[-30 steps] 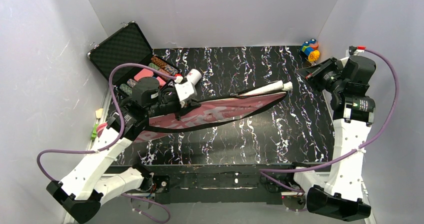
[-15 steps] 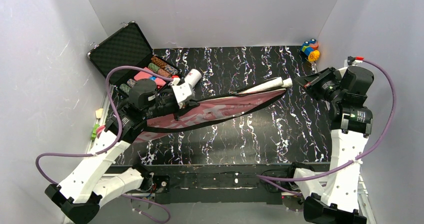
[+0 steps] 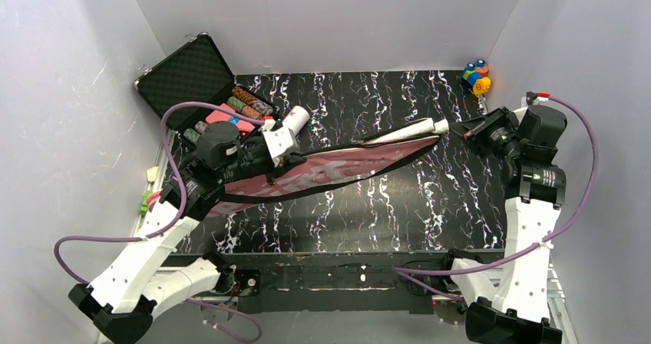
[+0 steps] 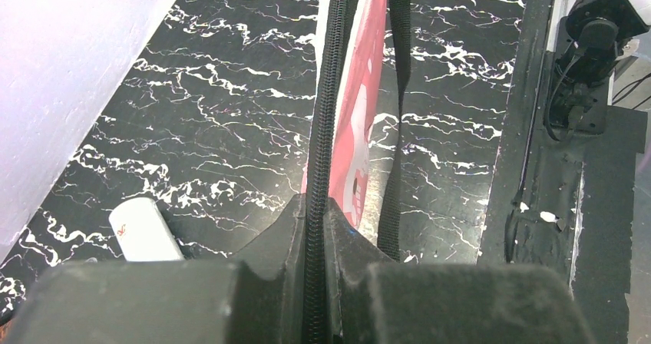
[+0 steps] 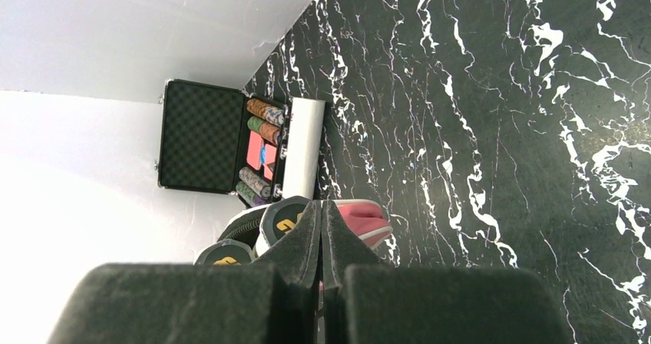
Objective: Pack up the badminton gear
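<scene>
Pink fabric runs slantwise over the black marbled desk: the pink racket-shaped cover lies with its wide end near left and its narrow end far right, where white racket handles stick out. Over the last second the right pincer has moved slightly lower beside that handle end. Its jaws are pressed fully together, and whether they nip the zip pull I cannot tell. The left pincer is clamped on the cover's black zip edge, steadying it. Zipping up looks like the step in hand. The long white tube lies outside the cover, far left.
</scene>
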`<action>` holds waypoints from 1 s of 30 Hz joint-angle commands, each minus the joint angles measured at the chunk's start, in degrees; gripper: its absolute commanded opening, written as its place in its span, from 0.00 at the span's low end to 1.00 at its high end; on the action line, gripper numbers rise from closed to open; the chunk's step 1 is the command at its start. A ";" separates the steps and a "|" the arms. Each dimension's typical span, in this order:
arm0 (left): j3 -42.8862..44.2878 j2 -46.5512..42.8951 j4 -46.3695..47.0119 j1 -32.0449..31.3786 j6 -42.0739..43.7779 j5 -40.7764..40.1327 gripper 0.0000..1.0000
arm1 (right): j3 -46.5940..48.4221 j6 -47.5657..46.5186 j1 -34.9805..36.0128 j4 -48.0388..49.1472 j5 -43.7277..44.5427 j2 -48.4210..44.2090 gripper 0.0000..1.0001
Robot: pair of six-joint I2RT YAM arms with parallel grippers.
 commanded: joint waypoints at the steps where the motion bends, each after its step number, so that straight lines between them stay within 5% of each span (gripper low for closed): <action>1: 1.56 -1.79 6.24 0.15 0.08 2.24 0.00 | -2.12 1.27 1.13 4.02 -2.64 -1.90 0.01; 6: 1.36 -1.58 6.75 0.15 -0.24 2.73 0.00 | -2.16 0.90 4.31 4.11 -1.83 -2.42 0.01; 13: 1.23 -1.45 7.07 0.15 -0.50 3.14 0.00 | -2.76 0.70 17.98 3.59 6.31 -1.32 0.01; 17: 0.93 -1.93 7.04 0.15 -0.39 3.22 0.00 | -2.96 -1.05 18.47 1.45 10.25 -2.17 0.01; 21: 0.25 -2.53 7.08 0.13 -0.13 3.24 0.00 | 6.83 -7.35 18.24 -6.77 19.36 -0.73 0.01; 26: -0.21 -3.14 7.09 0.15 -0.01 3.22 0.00 | 16.96 -8.21 17.77 -9.56 25.67 -0.15 0.26; 30: -0.35 -3.39 7.06 0.13 0.08 3.31 0.00 | 17.87 -6.31 17.77 -6.46 19.20 0.34 0.33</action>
